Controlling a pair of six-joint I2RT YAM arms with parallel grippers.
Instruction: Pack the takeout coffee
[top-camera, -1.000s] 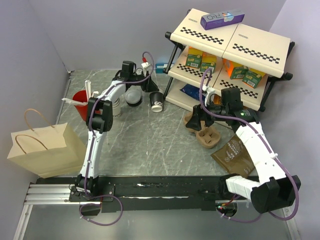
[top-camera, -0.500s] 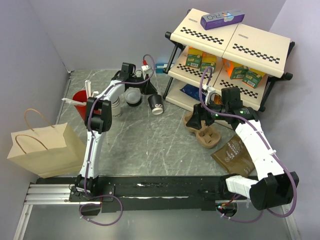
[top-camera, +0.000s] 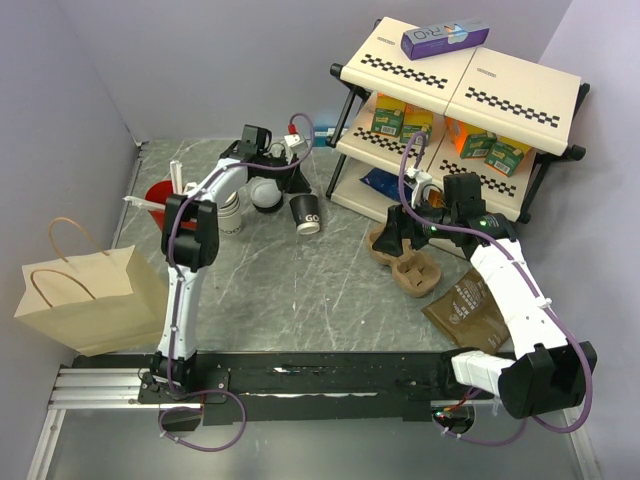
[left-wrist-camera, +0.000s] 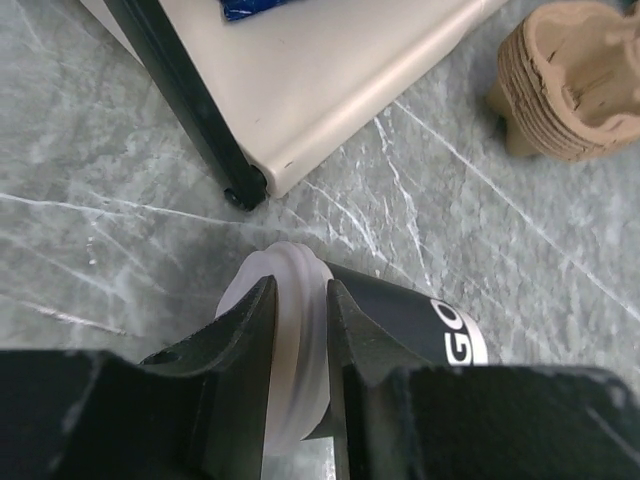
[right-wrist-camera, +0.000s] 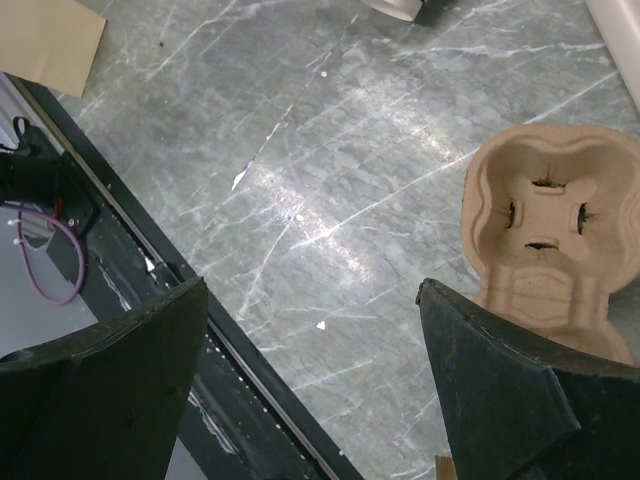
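Item: takeout coffee, a dark paper cup lettered "GO" with a white lid. Location: toward the far edge of the bench, about mid-width, just beside the black foot of the shelf rack. Attitude: tipped well over; whether it rests on the bench or hangs just off it is hard to tell from these views. Hazards, as judged: a hold on the lid alone may pull it off under the body's weight and spill any contents; the tipped cup may swing or slip out in a lift; the rack foot is close enough to catch it; the paper bag sits well apart at the near left corner, so the carry is long. Left gripper: fingers narrow, one on each side of the lid's rim and pressed to it, holding the cup there; the dark body juts sideways past the fingertips, ungripped. Right gripper: fingers wide, holding nothing, over bare bench just beside the pulp cup carrier.
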